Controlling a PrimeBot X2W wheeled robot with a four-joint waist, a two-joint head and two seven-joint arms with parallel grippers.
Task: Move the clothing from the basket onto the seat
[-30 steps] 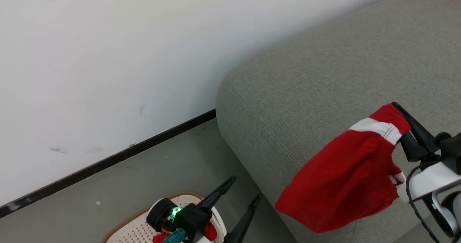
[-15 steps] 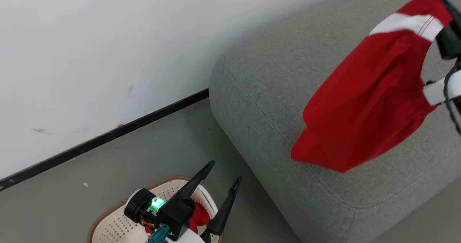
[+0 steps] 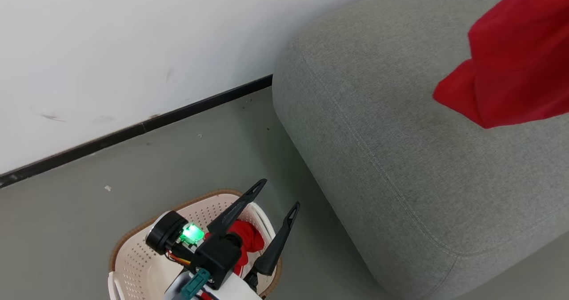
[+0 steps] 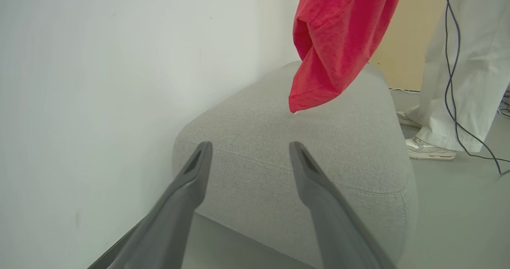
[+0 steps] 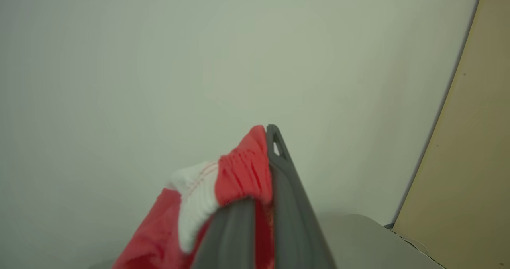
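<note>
right gripper (image 5: 267,141): clamped on shorts (image 5: 239,173) (at the waistband)
left gripper (image 3: 276,196): wide, empty, over basket (image 3: 129,264)
change: shorts higher over sofa (image 3: 400,166)

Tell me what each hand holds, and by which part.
Right hand pinches a bright red fabric garment by its gathered white-striped edge; left hand open, empty.

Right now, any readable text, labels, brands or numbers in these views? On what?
No readable text in any view.
Red garment, laundry basket, grey seat: no print visible on them.
Person's shoe: any marking is too small to read.
</note>
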